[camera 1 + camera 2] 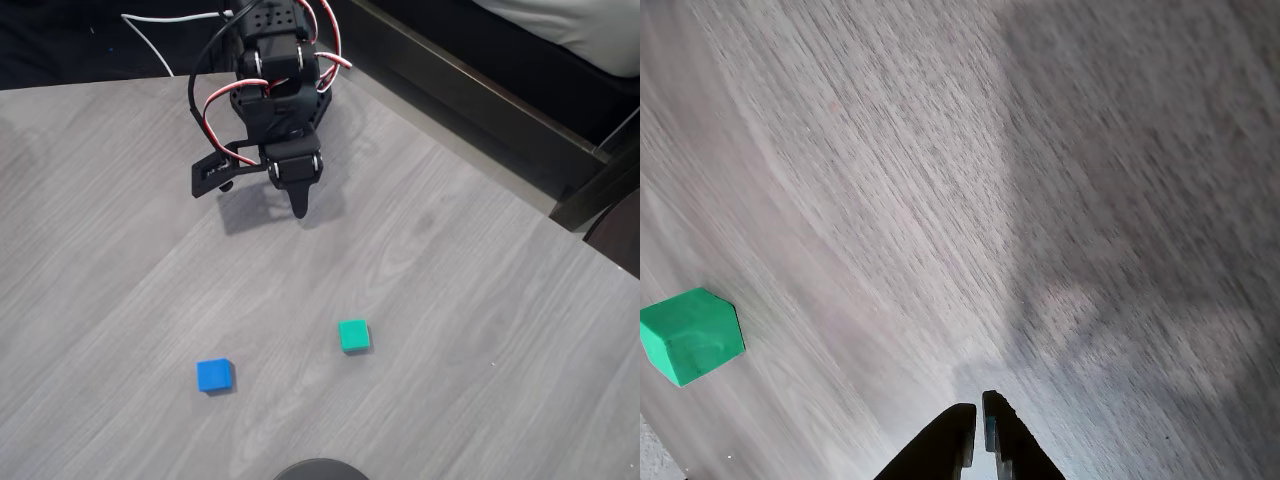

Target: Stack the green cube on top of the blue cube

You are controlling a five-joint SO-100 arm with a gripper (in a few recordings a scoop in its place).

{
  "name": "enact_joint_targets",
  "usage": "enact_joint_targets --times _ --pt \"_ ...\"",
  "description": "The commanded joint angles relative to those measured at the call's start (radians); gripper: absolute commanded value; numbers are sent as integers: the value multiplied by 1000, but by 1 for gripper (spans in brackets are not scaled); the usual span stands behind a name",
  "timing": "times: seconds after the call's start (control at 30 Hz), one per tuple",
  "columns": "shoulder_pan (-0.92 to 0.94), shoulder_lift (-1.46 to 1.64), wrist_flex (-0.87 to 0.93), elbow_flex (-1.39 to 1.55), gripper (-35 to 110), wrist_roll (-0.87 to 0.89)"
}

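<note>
Two cubes: both lie on the grey wood-grain table (470, 300), apart from each other and from the arm.
Blue cube (214, 375): nearest the bottom edge of the overhead view, left of centre, flat on the table with nothing on top of it.
Green cube (353, 335): to the right of the blue cube and a little farther up in the overhead view, also flat on the table; in the wrist view it sits at the left edge (690, 335), well off to the side of the fingertips.
Gripper (298, 208): farther up the overhead view, well apart from both cubes, pointing down toward the table with its dark shadow just behind it.
Claw state: in the wrist view the two black fingertips (980, 425) stand side by side with only a thin slit between them, closed and holding nothing.
Arm body (278, 70): black, with red and white wires looping around it, at the top of the overhead view.
Far edge: a dark furniture frame (470, 95) runs along the table's upper right.
</note>
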Motion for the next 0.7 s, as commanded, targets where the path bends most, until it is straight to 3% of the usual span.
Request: enact_joint_targets --times 0.0,0.5,0.67 --pt "3 26 11 2 0 -8" --pt "-95 26 8 2 0 -8" --pt "-44 26 8 2 0 -43"
